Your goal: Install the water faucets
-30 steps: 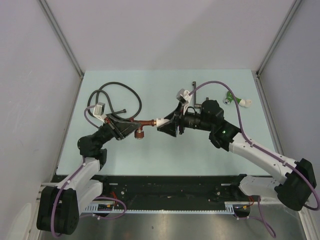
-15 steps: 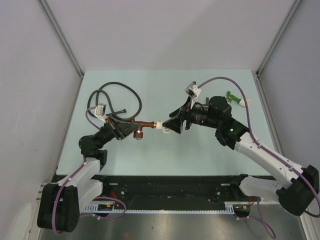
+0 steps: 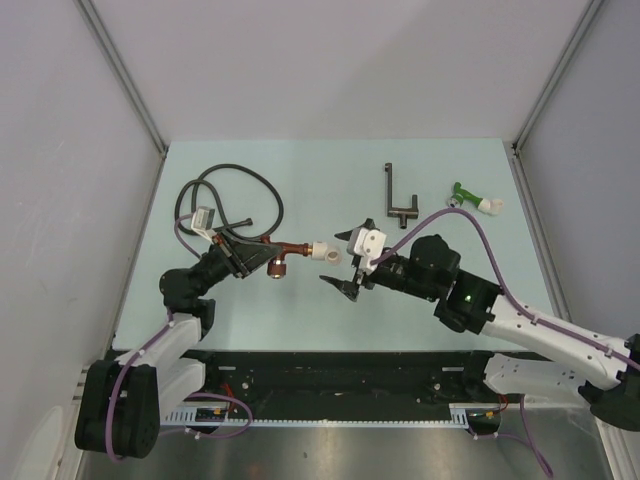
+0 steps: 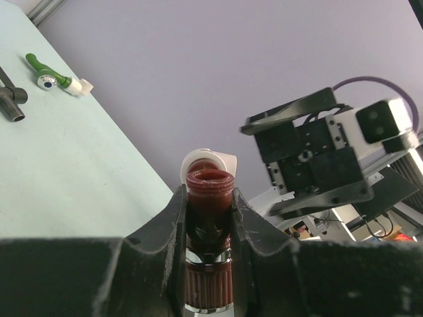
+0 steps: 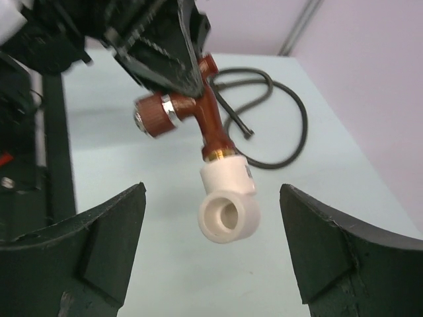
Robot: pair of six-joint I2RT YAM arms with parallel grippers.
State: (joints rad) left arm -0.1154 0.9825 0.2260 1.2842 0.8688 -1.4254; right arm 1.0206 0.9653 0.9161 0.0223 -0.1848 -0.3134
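right jaws off copper faucet [image 3: 292, 247], drawn back, open

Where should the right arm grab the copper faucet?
Probably the white elbow, approached head-on from its open end: it juts free of the left gripper, which clamps the copper faucet body. The right gripper is open and facing it.

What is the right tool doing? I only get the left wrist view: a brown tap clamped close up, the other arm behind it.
Observer: The right tool is open. Its own camera shows the white elbow framed between its spread fingers, untouched.
Operator: Does the brown tap have a handle?
Observer: Yes, a round brown knob sticks out sideways, beside the left tool.
Operator: Anything behind that tool?
Observer: A black hose lies looped on the table.
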